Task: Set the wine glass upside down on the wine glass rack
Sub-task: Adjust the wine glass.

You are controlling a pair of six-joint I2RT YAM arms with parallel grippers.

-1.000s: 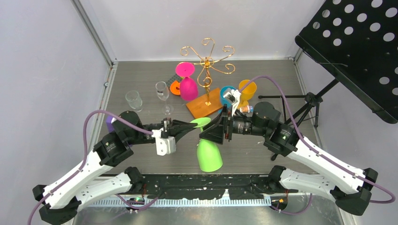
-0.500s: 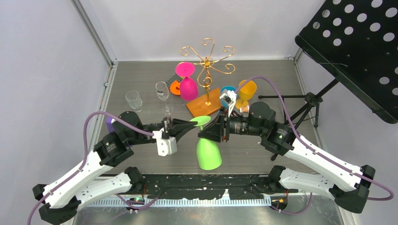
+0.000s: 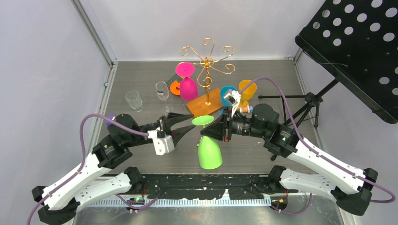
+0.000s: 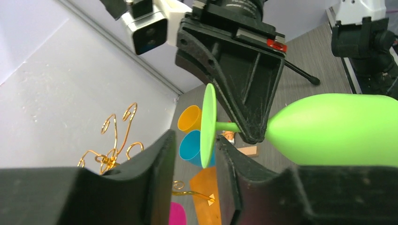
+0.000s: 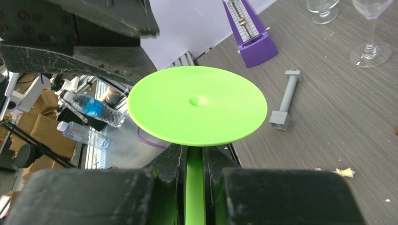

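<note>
Your right hand [image 5: 195, 161] pinches the green wine glass [image 3: 209, 153] by its stem, bowl down. Your left hand [image 3: 188, 121] is spread, fingers either side of the foot's edge.

Pink glass [image 3: 188, 89] and blue cup [image 3: 224, 89] flank the rack [image 3: 202, 105]; above seems free.

Both arms reach inward over the worktop. The left hand [image 3: 190, 121] points toward 3 o'clock with its fingers parted. The right hand [image 3: 203, 133] points toward 9 o'clock, pinching the stem of the green wine glass [image 3: 209, 152].
</note>
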